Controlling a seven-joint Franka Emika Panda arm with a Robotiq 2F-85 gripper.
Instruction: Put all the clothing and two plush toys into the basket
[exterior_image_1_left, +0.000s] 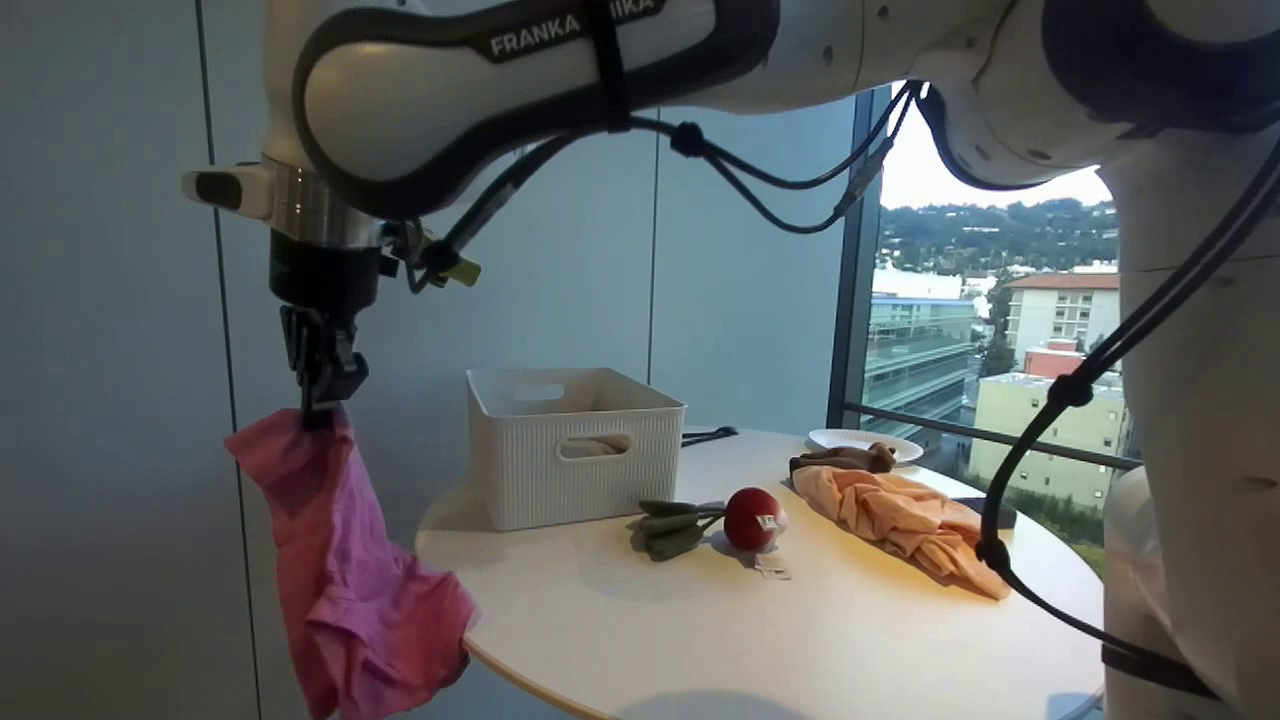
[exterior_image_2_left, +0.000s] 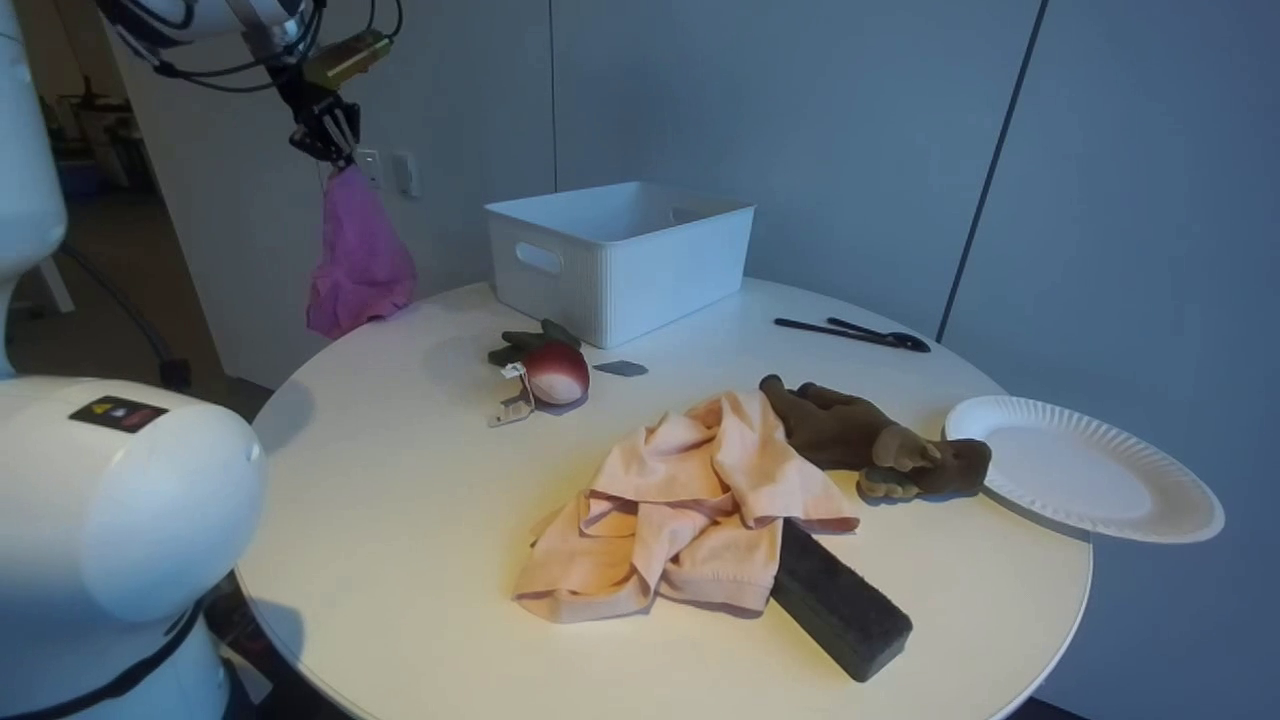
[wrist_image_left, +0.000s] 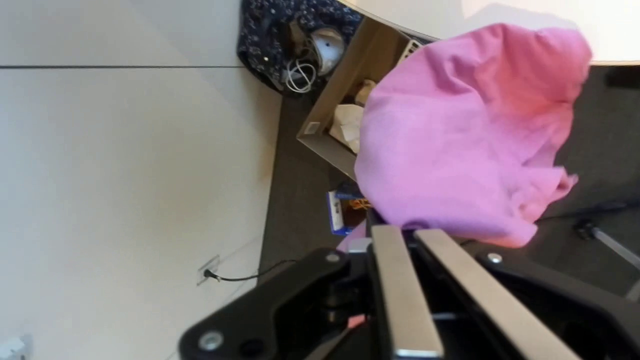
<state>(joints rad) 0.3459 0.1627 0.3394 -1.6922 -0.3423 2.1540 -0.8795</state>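
Gripper (exterior_image_1_left: 320, 416): pinched narrow, holding the top of the pink garment (exterior_image_1_left: 365, 600).
Pink garment: hangs past the far-left edge of the round table (exterior_image_2_left: 400, 570) (edges named as they lie in an exterior view), largely over the floor (wrist_image_left: 300, 200); whether its lower fold touches the edge, I cannot tell.
White basket (exterior_image_2_left: 685, 285): stands by the far edge, mouth up, to the right of the pink garment.
Hem: hangs low, so raise the garment straight up first, until the hem would pass over the basket's rim; a low carry would likely snag on its side.
Basket's mouth: centre over it, lower so the cloth gathers inside, and only then let go; releasing past the table's edge would probably send it down by the cardboard box (wrist_image_left: 330, 152).
Plush radish (exterior_image_2_left: 557, 374): just in front of the basket, where a trailing hem could sweep it aside; it looks like one of the two toys.
Peach garment (exterior_image_2_left: 690, 500): crumpled toward the near edge, also due for the basket by my reading; it covers one end of a black felt block (exterior_image_2_left: 840, 610), which could come up with it.
Brown plush animal (exterior_image_2_left: 840, 430): right beside the peach garment, toward the right edge, probably the second toy.
Paper plate (exterior_image_2_left: 1070, 470): juts over the right edge close to the animal's head, likely to tip if bumped.
Black utensils (exterior_image_2_left: 885, 338): by the far-right edge, beside the basket, best left alone.
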